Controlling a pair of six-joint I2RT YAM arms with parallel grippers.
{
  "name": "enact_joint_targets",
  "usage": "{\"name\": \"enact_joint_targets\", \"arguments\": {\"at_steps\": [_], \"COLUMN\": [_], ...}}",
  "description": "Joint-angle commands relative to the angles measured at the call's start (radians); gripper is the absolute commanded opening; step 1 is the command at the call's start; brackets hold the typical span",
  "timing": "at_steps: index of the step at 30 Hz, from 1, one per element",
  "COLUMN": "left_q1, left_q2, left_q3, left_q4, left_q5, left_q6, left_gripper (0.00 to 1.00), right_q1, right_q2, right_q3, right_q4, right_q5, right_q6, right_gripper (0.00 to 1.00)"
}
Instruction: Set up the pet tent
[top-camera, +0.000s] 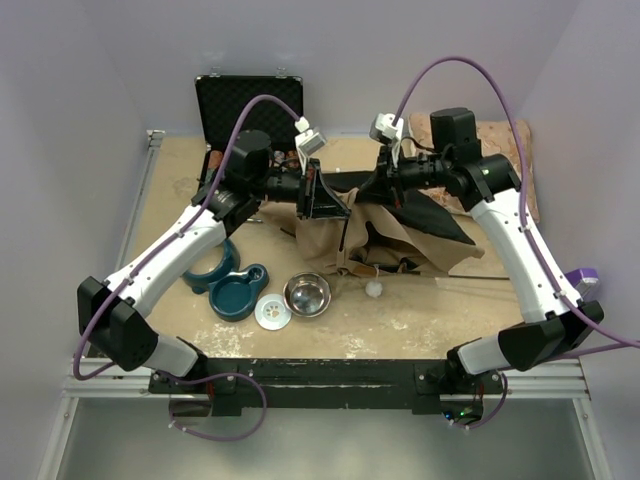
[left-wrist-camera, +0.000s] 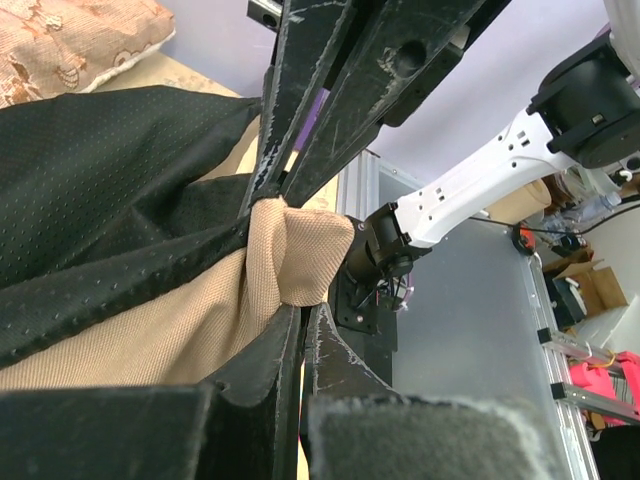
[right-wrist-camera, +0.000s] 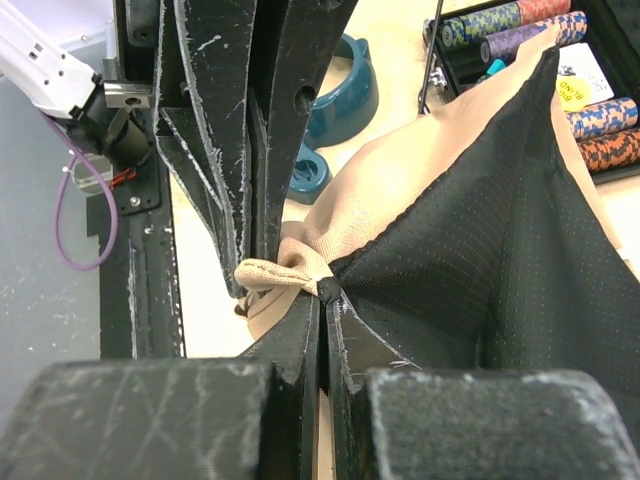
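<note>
The pet tent (top-camera: 370, 240) lies collapsed in the middle of the table, tan canvas with black lining spread to the right, thin black poles across it and its white pom-pom (top-camera: 374, 289) in front. My left gripper (top-camera: 322, 200) is shut on a bunched fold of the tent's tan canvas (left-wrist-camera: 290, 262) and lifts it. My right gripper (top-camera: 388, 190) is shut on a gathered point of tan canvas and black lining (right-wrist-camera: 325, 290), also raised. The two grippers stand close together, facing each other above the tent's back edge.
A beige leaf-patterned pillow (top-camera: 500, 150) lies at the back right. An open black case (top-camera: 248, 105) with poker chips stands at the back. Teal pet bowls (top-camera: 232, 285), a steel bowl (top-camera: 307, 294) and a white disc (top-camera: 272, 313) sit at front left.
</note>
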Motion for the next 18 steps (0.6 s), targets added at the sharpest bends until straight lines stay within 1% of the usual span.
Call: {"name": "enact_joint_targets", "arguments": {"at_steps": [1, 4, 8, 10, 11, 13, 16, 18], "left_q1": [0.005, 0.005, 0.005, 0.005, 0.006, 0.005, 0.003, 0.003], "left_q2": [-0.004, -0.050, -0.118, -0.145, -0.152, -0.168, -0.187, -0.199], "left_q3": [-0.015, -0.073, -0.190, -0.234, -0.251, -0.287, -0.343, -0.380], "left_q4": [0.002, 0.085, 0.240, 0.274, 0.274, 0.263, 0.260, 0.292], "left_q5": [-0.063, -0.068, -0.034, -0.025, -0.025, -0.016, -0.016, -0.006], "left_q6": [0.043, 0.033, 0.000, 0.006, 0.017, 0.051, 0.092, 0.092], "left_gripper": [0.00, 0.00, 0.00, 0.00, 0.03, 0.17, 0.24, 0.29], "right_q1": [0.017, 0.017, 0.017, 0.018, 0.015, 0.017, 0.017, 0.017], "right_q2": [-0.032, -0.031, -0.031, -0.034, -0.036, -0.036, -0.037, -0.037], "right_q3": [-0.008, 0.001, 0.013, 0.014, 0.011, 0.013, 0.016, 0.021], "right_q4": [-0.020, -0.015, -0.009, -0.009, -0.007, -0.001, 0.005, 0.009], "right_q5": [0.000, -0.014, -0.018, -0.018, -0.018, -0.018, -0.022, -0.025], "right_q6": [-0.033, -0.027, -0.023, -0.021, -0.020, -0.013, -0.007, 0.000], "right_gripper": [0.00, 0.00, 0.00, 0.00, 0.00, 0.00, 0.00, 0.00]}}
